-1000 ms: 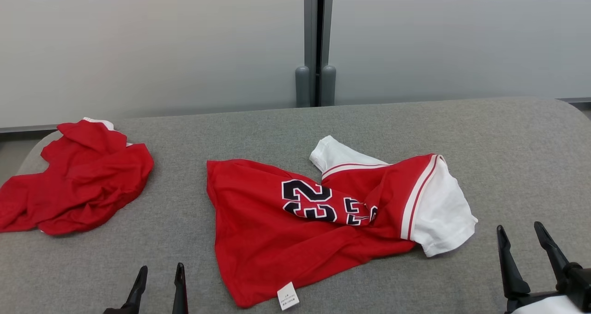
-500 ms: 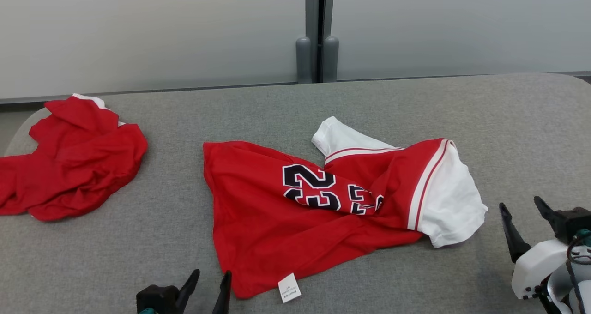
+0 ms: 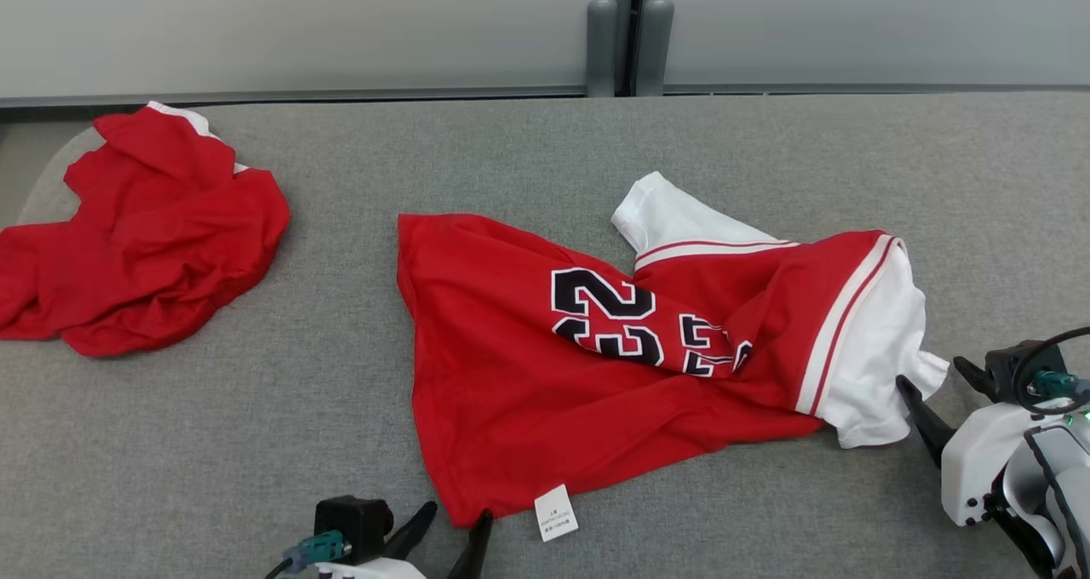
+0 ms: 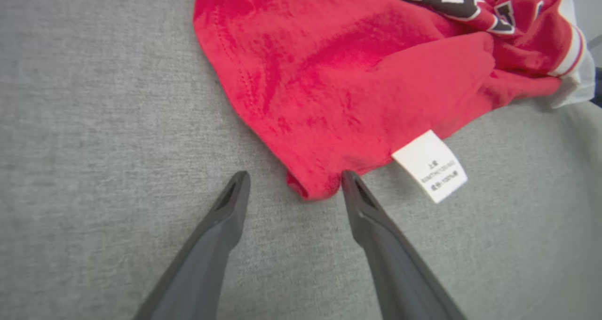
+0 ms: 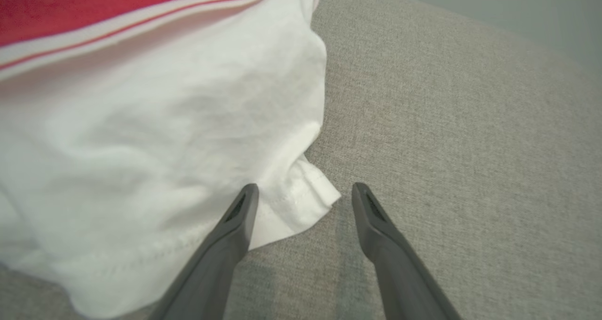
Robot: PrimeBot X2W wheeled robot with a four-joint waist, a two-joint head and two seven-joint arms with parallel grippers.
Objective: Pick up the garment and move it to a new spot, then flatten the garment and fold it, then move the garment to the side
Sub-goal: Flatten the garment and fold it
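Both grippers stand open over a red jersey (image 3: 545, 375) spread, rumpled, across the middle of a grey fabric-covered table (image 3: 341, 426); neither one holds anything. The jersey lies sideways, its black-and-white "23" (image 3: 609, 315) partly folded into a crease.

The left gripper (image 4: 295, 174) sits at the near edge. The jersey's lower hem corner (image 4: 310, 188) pokes in between its spread fingers, and the cloth just meets the tip of one of them. A white care label (image 3: 555, 513) hangs out of the hem just beside that corner.

The right gripper (image 5: 305, 185) is at the far end of the jersey, where the white sleeve (image 3: 877, 349) ends. One finger lies over the sleeve's stitched hem, the other stands on bare table, and the sleeve's corner juts into the gap between them. The second white sleeve (image 3: 673, 217) points toward the back of the table.

A second red garment (image 3: 145, 238) lies crumpled near the table's rounded far-left corner (image 3: 38, 196), well apart from the jersey, and it runs past the picture's left side. Bare grey surface separates the two. More bare table lies beyond the jersey, up to the straight far edge below the pale wall panels (image 3: 298, 25) and the twin grey posts (image 3: 628, 42). There is also open table to the right of the sleeve and along the front.
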